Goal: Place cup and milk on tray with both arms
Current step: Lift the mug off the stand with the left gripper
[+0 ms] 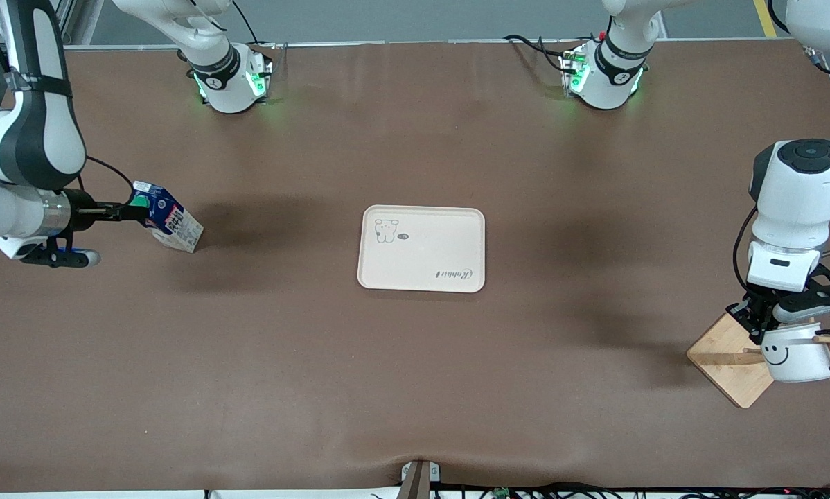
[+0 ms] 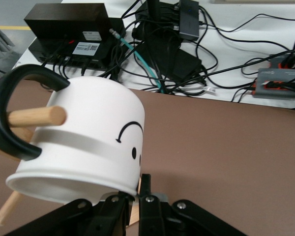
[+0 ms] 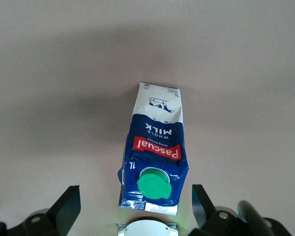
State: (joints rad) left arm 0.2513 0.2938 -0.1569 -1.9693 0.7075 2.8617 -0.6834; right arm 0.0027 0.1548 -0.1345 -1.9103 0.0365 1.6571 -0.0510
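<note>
The cream tray [image 1: 422, 277] lies mid-table with nothing on it. The milk [image 1: 172, 223] [image 3: 155, 157], a carton with a blue top and green cap, is at the right arm's end of the table. My right gripper [image 1: 120, 210] [image 3: 136, 202] is open, one finger on each side of the carton's top without touching it. The white smiley cup [image 1: 796, 353] [image 2: 88, 142] hangs on a wooden peg [image 2: 37, 117] that passes through its black handle. My left gripper [image 1: 758, 326] [image 2: 137, 186] is shut on the cup's rim.
A square wooden rack base [image 1: 723, 353] with pegs sits under the cup, close to the table's edge at the left arm's end. Black boxes and tangled cables [image 2: 157, 44] lie off the table past that edge. Brown tabletop surrounds the tray.
</note>
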